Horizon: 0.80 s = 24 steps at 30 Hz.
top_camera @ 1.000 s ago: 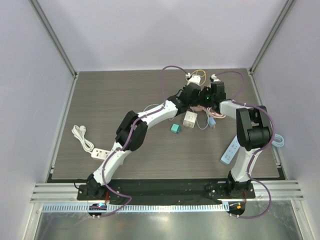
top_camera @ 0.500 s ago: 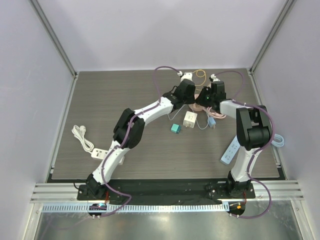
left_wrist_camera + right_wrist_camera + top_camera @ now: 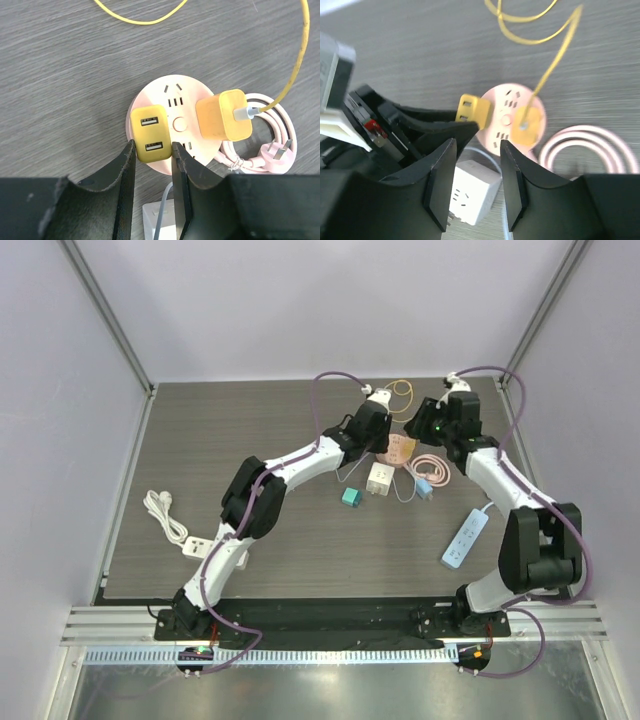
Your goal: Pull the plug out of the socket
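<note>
Left gripper (image 3: 153, 146) | clamped across yellow plug (image 3: 149, 131), which is seated on pink socket (image 3: 172, 90) at table's (image 3: 200, 460) far centre | pull judged to be required straight off socket face | right gripper (image 3: 477, 145) parted, empty, farther away.

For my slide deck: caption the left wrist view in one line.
Left gripper clamps the yellow USB charger on the round pink socket, beside a second yellow charger.

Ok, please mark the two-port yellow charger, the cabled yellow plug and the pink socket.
two-port yellow charger (image 3: 150, 134): left wrist, front face
cabled yellow plug (image 3: 220, 116): left wrist, body centre
pink socket (image 3: 192, 92): left wrist, bare upper face
</note>
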Tool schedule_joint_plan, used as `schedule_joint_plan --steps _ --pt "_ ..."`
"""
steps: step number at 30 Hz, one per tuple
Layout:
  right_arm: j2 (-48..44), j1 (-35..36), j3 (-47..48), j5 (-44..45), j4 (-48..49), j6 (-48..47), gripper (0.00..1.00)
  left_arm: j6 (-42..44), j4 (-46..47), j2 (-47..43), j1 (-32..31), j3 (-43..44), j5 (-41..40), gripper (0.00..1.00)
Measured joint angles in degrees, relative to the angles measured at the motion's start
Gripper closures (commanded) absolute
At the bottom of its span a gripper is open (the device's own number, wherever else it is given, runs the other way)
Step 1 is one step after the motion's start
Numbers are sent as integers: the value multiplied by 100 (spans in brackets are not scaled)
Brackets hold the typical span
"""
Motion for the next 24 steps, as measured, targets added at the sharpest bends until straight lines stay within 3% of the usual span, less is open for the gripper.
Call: schedule_joint_plan --steps 10,15,24 --pt "-61 -1561 -313 -177 -205 -31 50 621 299 -7 -4 -94 404 100" --pt "581 -1561 -328 -667 42 35 43 885 595 -142 -7 -393 654 100" --pt "1368 -1744 -328 -1604 901 527 41 1403 968 -387 -13 -822 1132 100"
